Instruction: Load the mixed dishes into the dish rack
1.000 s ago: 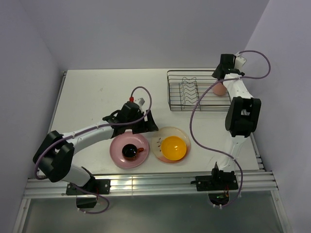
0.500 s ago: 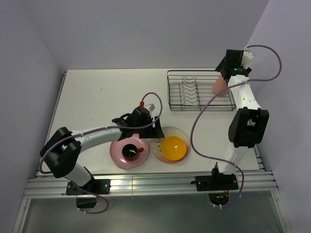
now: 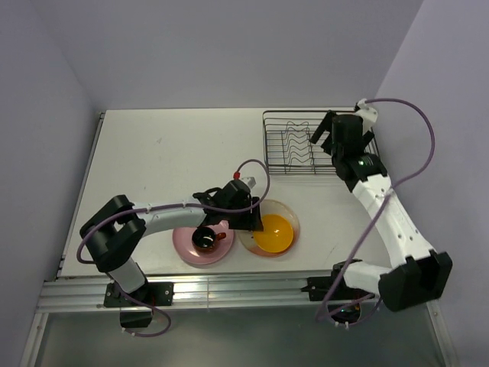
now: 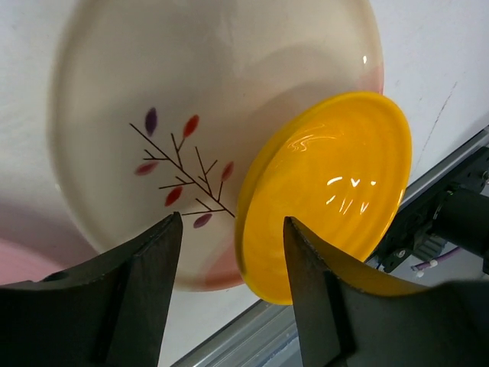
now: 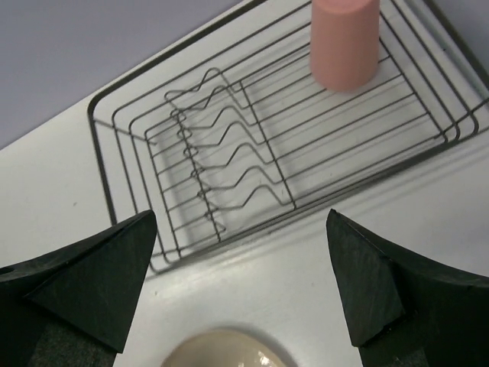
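— How far along is it?
— The left end effector (image 4: 229, 294) has its jaws apart, astride the rim of the glossy yellow bowl (image 4: 328, 183) on the cream leaf-patterned plate (image 4: 191, 92). The right end effector (image 5: 237, 306) is spread and empty.
— What's loaded?
— Only the pink tumbler (image 5: 345, 42), upright in the black wire dish rack (image 5: 221, 164). The small red-orange cup (image 3: 205, 238) sits on the round pink plate (image 3: 187, 248) on the table (image 3: 153, 153) — four left, I'd judge.

Your left gripper (image 3: 246, 220) sits low at the left rim of the cream plate (image 3: 288, 213), beside the yellow bowl (image 3: 273, 233) resting on it. The red-orange cup (image 3: 205, 238) stands on the pink plate (image 3: 187, 252), just left. Your right gripper (image 3: 321, 140) hangs over the dish rack (image 3: 276, 153), far right.
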